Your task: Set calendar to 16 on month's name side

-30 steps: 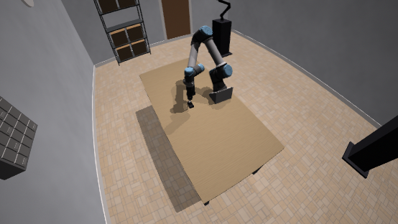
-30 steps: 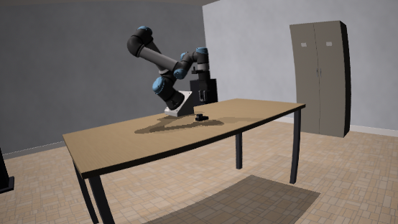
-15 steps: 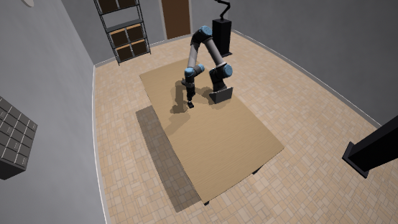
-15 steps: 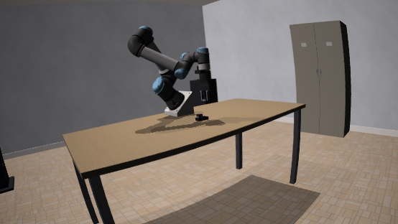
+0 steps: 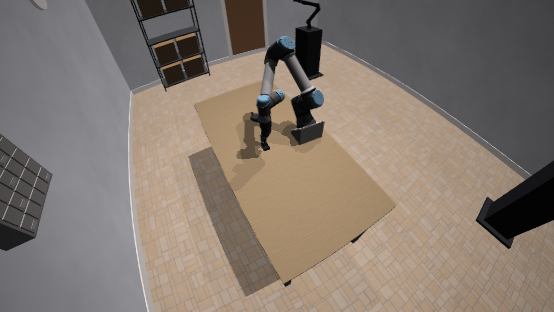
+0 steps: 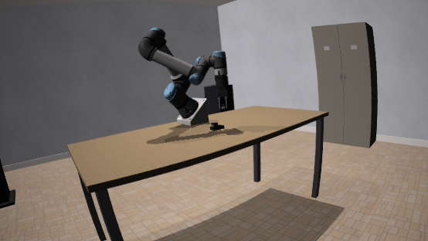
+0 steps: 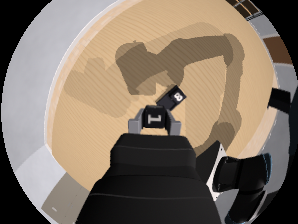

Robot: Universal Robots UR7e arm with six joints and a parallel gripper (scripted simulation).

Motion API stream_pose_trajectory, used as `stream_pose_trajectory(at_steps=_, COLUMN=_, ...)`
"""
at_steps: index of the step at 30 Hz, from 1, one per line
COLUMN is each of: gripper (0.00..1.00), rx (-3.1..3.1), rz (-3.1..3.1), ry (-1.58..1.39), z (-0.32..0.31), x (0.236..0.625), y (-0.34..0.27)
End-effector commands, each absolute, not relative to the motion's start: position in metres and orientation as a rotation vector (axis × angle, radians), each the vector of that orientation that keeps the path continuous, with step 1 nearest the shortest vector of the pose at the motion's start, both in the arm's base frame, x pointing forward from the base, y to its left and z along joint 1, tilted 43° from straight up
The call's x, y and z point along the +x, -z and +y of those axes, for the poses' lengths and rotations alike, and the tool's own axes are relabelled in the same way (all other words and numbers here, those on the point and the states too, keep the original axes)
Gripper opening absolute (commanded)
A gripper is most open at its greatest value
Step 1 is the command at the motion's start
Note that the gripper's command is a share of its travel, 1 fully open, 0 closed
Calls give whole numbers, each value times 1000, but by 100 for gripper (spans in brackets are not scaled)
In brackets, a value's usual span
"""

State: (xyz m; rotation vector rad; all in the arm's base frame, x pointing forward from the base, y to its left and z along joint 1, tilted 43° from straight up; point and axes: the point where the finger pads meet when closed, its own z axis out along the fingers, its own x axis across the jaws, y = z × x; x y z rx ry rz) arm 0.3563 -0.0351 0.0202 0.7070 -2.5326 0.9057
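Black cube marked 1 (image 7: 154,118): clenched between the jaws, raised above the tabletop (image 5: 310,200) (image 6: 154,151) (image 7: 100,50) and apart from the tray (image 6: 220,127) (image 7: 165,103). Second cube, marked 8 (image 7: 177,96): located at one end of the tray, numeral facing up. The tray rests on the tabletop, near the arm's base (image 6: 185,122).

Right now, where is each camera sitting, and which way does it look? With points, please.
Top: high above, looking steeply down on the table (image 5: 305,200) (image 6: 147,154) (image 7: 200,95); nearly the whole arm (image 5: 298,72) (image 6: 171,62) (image 7: 245,172) shows.
Exterior: beside the table, looking across it towards the arm and a cabinet (image 6: 328,85).
Wrist: on the arm, looking down along the gripper (image 5: 265,139) (image 6: 222,109) (image 7: 154,115), which holds the cube marked 1 (image 7: 154,118); part of the arm shows.
Top and exterior share table and arm.
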Motion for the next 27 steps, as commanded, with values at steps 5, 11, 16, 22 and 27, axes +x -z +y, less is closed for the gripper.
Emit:
stream_pose_trajectory(at_steps=5, gripper=57, rx=971, rz=-2392, ry=-827, z=-29, x=363, y=-14)
stream_pose_trajectory(at_steps=11, gripper=57, rx=1173, rz=-2259, ry=-757, z=-24, x=367, y=-8)
stream_pose_trajectory(at_steps=16, gripper=57, rx=1323, rz=-2145, ry=-699, z=-20, x=370, y=-3)
stream_pose_trajectory(at_steps=22, gripper=57, rx=1452, rz=-2033, ry=-645, z=-15, x=372, y=2)
stream_pose_trajectory(at_steps=27, gripper=57, rx=1567, rz=-1923, ry=-592, z=-11, x=373, y=6)
